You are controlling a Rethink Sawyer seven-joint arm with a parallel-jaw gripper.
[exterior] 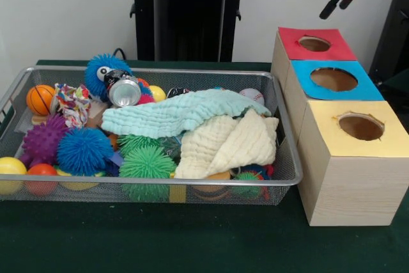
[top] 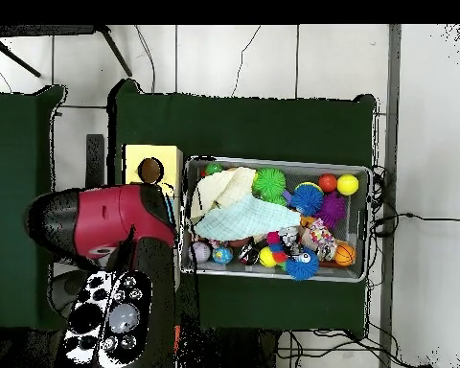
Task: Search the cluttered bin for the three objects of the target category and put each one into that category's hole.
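Fingers [exterior: 335,6] are hanging apart and empty, high above the red box [exterior: 314,44], well clear of the wire bin [exterior: 281,113]. The target category is unclear; the balls [exterior: 84,149] are lying far across the bin, partly under cloths [exterior: 192,112].

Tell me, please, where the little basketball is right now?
In the front view, the basketball sits in the wire bin's far left corner, beside the patterned cloth toy.

Front view looks close and slightly down across the bench [exterior: 192,241]; overhead view looks straight down from high. Both share the bin [exterior: 281,180] and boxes [exterior: 348,177].
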